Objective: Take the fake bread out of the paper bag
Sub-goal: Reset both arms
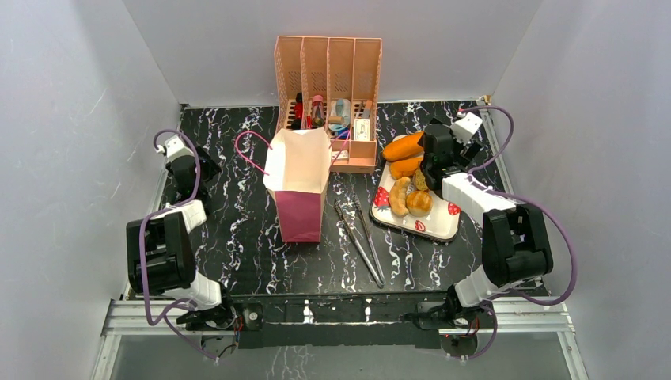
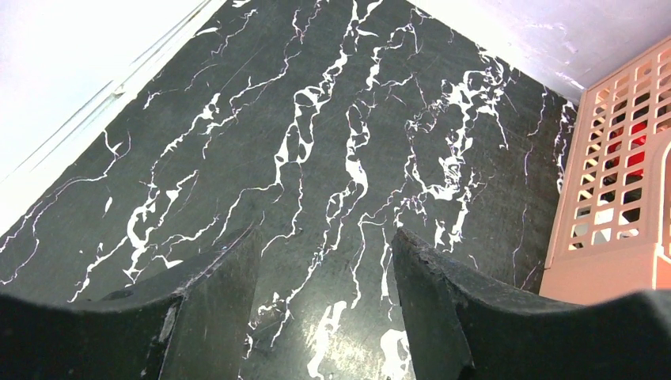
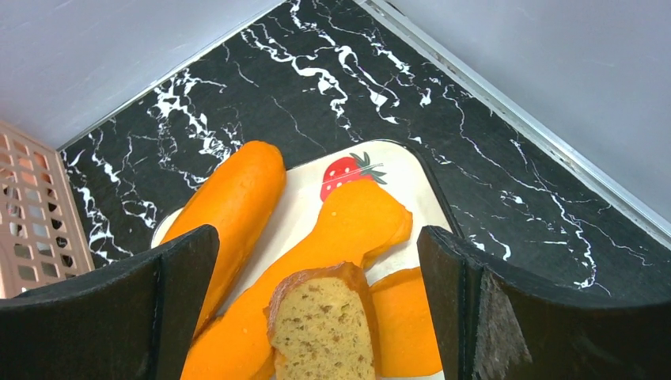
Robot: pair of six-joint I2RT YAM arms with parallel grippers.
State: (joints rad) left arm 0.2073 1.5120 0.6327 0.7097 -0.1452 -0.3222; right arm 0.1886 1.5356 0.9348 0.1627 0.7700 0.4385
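the paper bag (image 1: 299, 190) stood upright and open on the table (image 1: 237, 237), the left gripper (image 2: 326, 237) spread empty off to its left. farther back, the right gripper (image 3: 316, 237) hung wide apart, holding nothing, over fake bread (image 3: 237, 198) heaped on a tray (image 1: 440, 229). the glossy bread looked light, stiff and slippery, best pinched across a narrow middle.

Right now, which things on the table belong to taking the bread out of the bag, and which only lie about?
Job: paper bag, fake bread, strawberry tray holding it.
Lying about: metal tongs, peach organiser with its small items.
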